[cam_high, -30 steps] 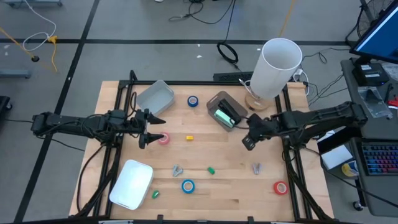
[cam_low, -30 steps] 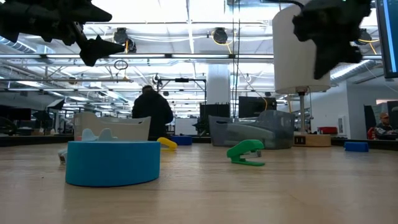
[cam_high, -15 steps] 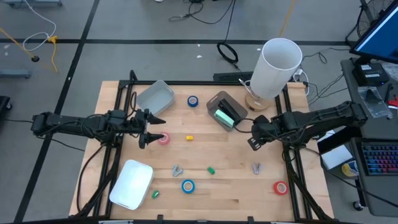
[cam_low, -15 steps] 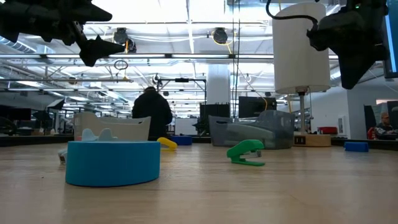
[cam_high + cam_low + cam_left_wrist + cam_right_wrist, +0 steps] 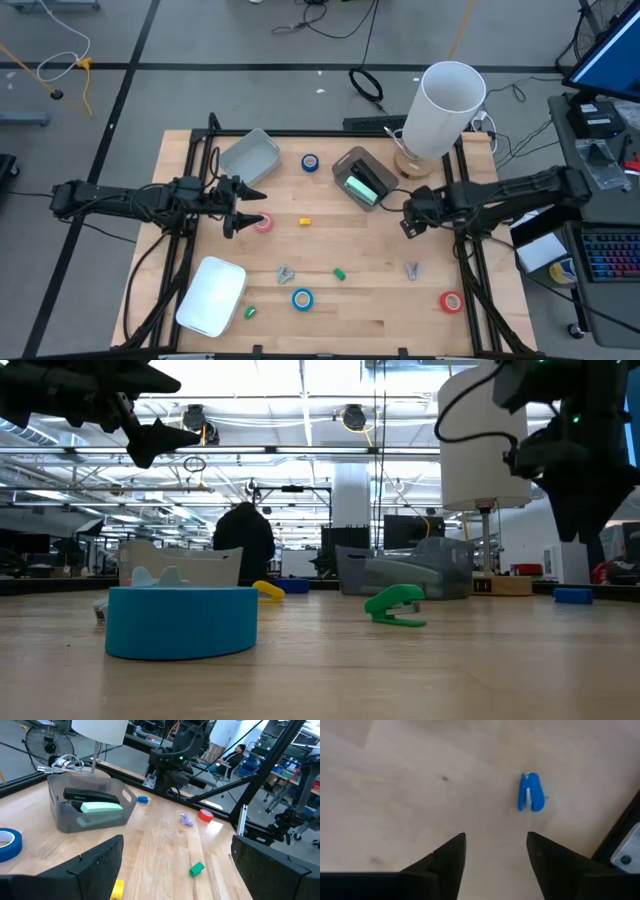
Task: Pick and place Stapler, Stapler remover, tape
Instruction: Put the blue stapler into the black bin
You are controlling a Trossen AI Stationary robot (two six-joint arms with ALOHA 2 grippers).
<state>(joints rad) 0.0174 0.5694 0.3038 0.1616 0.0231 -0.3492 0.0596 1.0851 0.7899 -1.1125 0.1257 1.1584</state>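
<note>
My right gripper (image 5: 495, 840) hangs open above bare wood near the table's right side (image 5: 408, 222); a small blue stapler (image 5: 531, 792) lies on the table beyond its fingertips, untouched. My left gripper (image 5: 175, 870) waits open at the left (image 5: 238, 210), beside a pink tape roll (image 5: 263, 223). A grey bin (image 5: 362, 180) holds a green stapler (image 5: 100, 806) and a black one. Blue tape rolls (image 5: 310, 161) (image 5: 302, 298) and a red one (image 5: 451, 300) lie flat. Two grey staple removers (image 5: 286, 273) (image 5: 412, 270) and a small green stapler (image 5: 395, 605) rest on the wood.
A second grey bin (image 5: 250, 155) sits at the far left and a white lid (image 5: 212, 295) at the near left. A tall white cylinder (image 5: 445, 110) stands at the far right corner. Small yellow (image 5: 305, 221) and green (image 5: 250, 312) staplers lie loose. A person stands in the room behind.
My right gripper has drawn back toward the table's right edge, staying above the table. My left arm has kept still, and nothing on the table has moved.
</note>
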